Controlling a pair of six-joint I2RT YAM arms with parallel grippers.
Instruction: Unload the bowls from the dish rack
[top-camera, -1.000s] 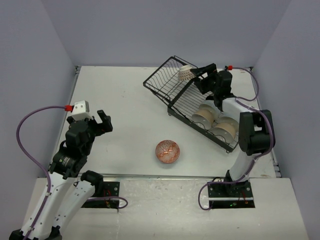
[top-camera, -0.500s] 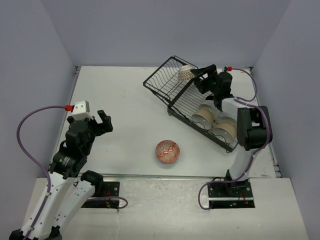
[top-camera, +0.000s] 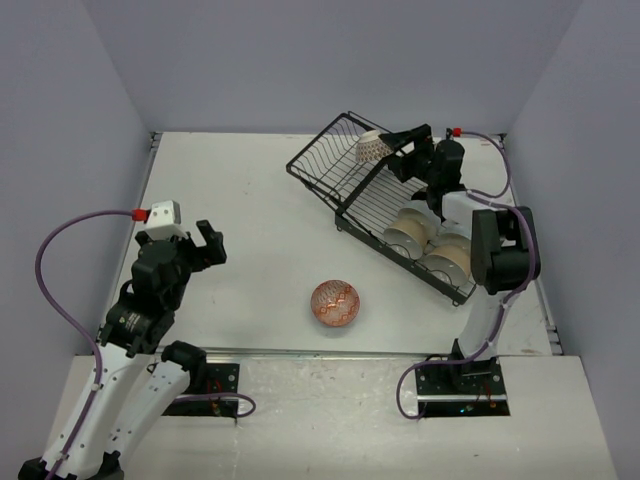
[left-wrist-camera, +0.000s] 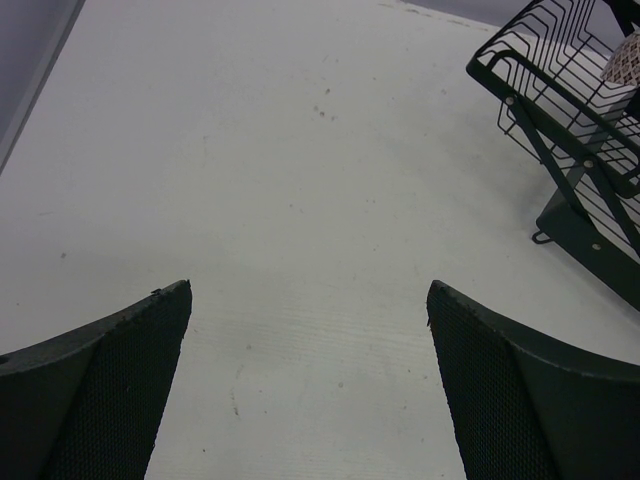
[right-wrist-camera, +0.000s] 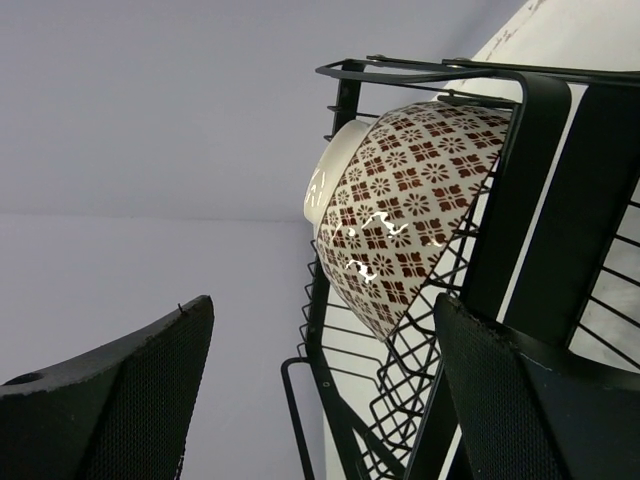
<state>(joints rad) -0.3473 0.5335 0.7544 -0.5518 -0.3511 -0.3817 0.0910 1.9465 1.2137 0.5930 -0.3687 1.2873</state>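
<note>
Left gripper (top-camera: 205, 243): jaws fully spread, holding nothing, poised over bare white table (top-camera: 260, 200). No change from one second ago.

Round orange-red patterned bowl (top-camera: 335, 304): rests on the table between the two arm bases, already out of the rack. Position unchanged.

Black wire dish rack (top-camera: 372, 200): sits at the far right of the table, its smaller basket section tilted up. A round bowl with a brown floral pattern on white (right-wrist-camera: 400, 200) leans in that section.

Right gripper (top-camera: 402, 155): it has edged closer to the patterned bowl over the last second. Jaws are spread and not yet touching it. Judgement: approach for the next pick.

Pale round bowls (top-camera: 430, 245) stand on edge in the long section, awaiting unloading.

Markings: no legible brand, label or writing.
</note>
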